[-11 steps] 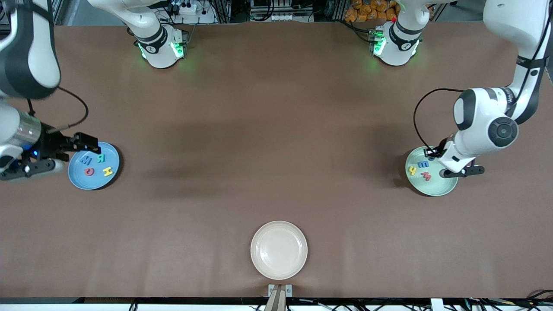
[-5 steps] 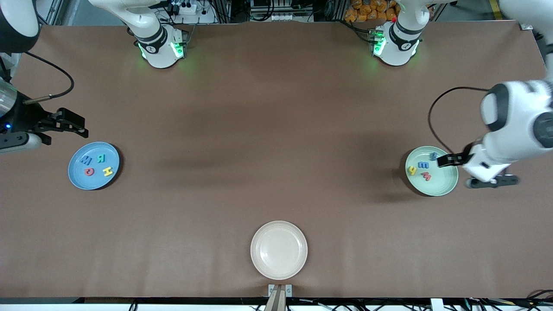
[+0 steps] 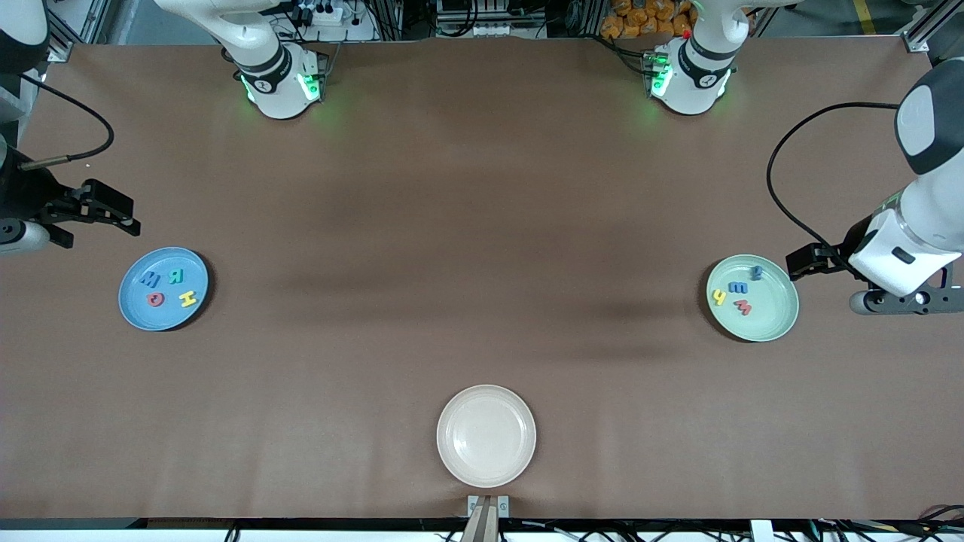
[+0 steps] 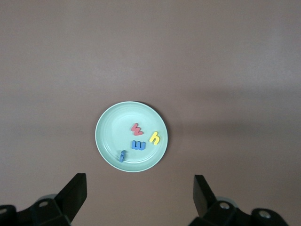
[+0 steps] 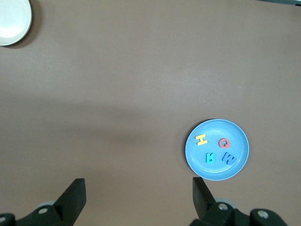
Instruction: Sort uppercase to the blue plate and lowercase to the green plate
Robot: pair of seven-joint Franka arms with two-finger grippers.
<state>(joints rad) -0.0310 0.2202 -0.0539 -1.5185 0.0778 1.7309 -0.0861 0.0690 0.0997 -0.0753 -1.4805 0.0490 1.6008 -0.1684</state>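
My table [image 3: 482, 226] is one wide brown sheet, and I use the cream plate [image 3: 486, 436], at the edge nearest the front camera and midway between the arms' ends, as my landmark. It lies bare, which fits its being no sorting target. Farther from the camera than the cream plate, toward my right arm's end of the table, lies the blue plate [image 3: 129, 312], round, shallow and sky-blue with a raised rim. In it sit the four capitals, close together but apart: the blue M [image 3: 150, 280], the teal-green R [image 3: 175, 275], the red Q [image 3: 156, 299] and the yellow H [image 3: 188, 299]. Just as far from the cream plate, toward my left arm's end, lies the pale mint green plate [image 3: 768, 327], and it carries the small letters: the yellow h [image 3: 719, 296], the red w [image 3: 742, 307], the blue three-pronged letter [image 3: 739, 287] and the blue hooked letter [image 3: 757, 271] close by the rim. I judge the sorting finished, since every letter lies flat in its proper plate and none lies loose on the table. That is why both my tools hang free. My right gripper [image 3: 113, 214] is over bare table just beside the blue plate, its fingers spread wide with nothing between them. My left gripper [image 3: 809, 262] hovers by the green plate's rim, also wide apart and empty, as the left wrist view shows.
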